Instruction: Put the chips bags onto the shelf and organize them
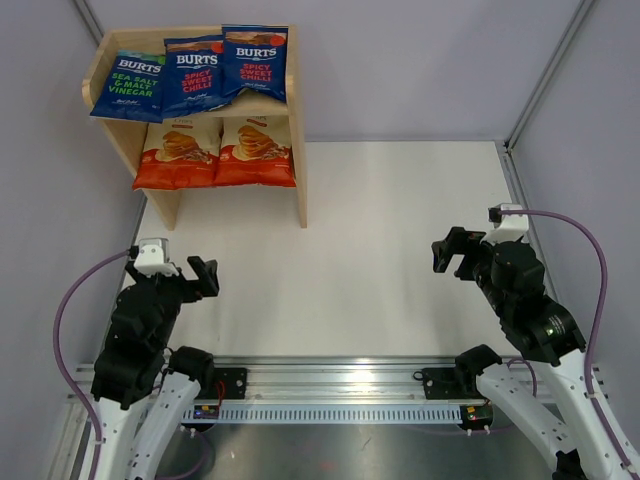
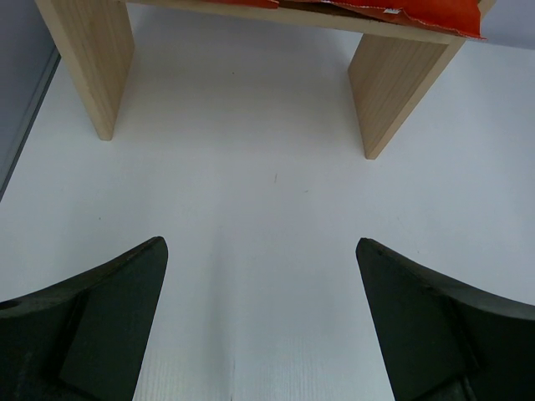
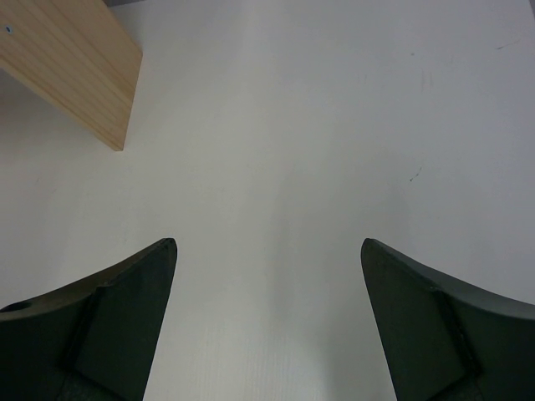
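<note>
The wooden shelf (image 1: 299, 130) stands at the table's far left. On its upper tier lean three dark blue chips bags: one with green lettering (image 1: 128, 86) and two with red lettering (image 1: 192, 76) (image 1: 255, 62). Two cream and red-orange bags (image 1: 180, 154) (image 1: 256, 151) lean on the lower tier; their red edges (image 2: 393, 12) show at the top of the left wrist view above the shelf's legs (image 2: 393, 83). My left gripper (image 1: 203, 275) (image 2: 262, 251) is open and empty over the bare table near its base. My right gripper (image 1: 450, 252) (image 3: 267, 251) is open and empty at the right, with a shelf side panel (image 3: 75, 67) at its upper left.
The white table (image 1: 380, 260) lies between the two arms. Grey walls with metal frame posts (image 1: 545, 75) close in the back and sides. A metal rail (image 1: 340, 385) with the arm bases runs along the near edge.
</note>
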Controlling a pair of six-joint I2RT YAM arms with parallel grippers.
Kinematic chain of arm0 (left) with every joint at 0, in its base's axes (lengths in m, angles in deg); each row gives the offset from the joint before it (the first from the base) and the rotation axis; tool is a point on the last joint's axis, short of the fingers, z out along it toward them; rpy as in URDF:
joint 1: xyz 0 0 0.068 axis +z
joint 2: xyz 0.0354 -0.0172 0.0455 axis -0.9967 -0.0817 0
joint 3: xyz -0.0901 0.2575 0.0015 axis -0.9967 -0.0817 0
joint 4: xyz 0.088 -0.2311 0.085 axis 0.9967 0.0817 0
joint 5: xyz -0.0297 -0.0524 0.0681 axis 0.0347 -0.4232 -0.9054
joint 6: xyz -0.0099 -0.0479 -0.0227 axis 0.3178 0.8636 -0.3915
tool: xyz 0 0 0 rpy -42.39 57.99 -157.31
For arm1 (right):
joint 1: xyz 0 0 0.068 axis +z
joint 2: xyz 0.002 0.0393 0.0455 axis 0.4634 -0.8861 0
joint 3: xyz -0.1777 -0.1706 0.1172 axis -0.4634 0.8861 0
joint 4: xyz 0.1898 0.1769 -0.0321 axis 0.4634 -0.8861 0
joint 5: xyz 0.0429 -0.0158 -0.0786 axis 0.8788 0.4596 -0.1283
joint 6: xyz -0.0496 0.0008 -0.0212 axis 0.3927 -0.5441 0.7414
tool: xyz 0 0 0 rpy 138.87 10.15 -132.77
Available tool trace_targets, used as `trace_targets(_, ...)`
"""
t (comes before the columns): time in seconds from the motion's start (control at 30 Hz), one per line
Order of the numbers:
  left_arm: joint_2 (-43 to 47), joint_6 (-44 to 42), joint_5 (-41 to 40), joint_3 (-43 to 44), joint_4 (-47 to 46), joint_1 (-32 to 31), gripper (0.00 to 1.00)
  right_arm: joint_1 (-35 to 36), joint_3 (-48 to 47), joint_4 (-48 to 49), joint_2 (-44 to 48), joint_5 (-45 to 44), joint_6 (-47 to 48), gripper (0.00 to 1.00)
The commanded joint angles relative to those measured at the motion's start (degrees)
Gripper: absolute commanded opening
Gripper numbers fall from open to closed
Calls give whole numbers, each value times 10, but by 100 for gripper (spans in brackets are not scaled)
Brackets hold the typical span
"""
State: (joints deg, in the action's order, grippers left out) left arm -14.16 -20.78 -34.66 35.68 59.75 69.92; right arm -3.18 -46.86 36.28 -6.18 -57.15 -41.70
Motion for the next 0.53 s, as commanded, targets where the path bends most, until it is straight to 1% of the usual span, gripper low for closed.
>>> trace_targets(0.0,12,-10,-7,-4,-29,-2,99,2,-4,36,0,-3,-10,99)
trace_targets(0.5,8,-10,-9,-4,-29,-2,99,2,-8,37,-2,-15,-14,99)
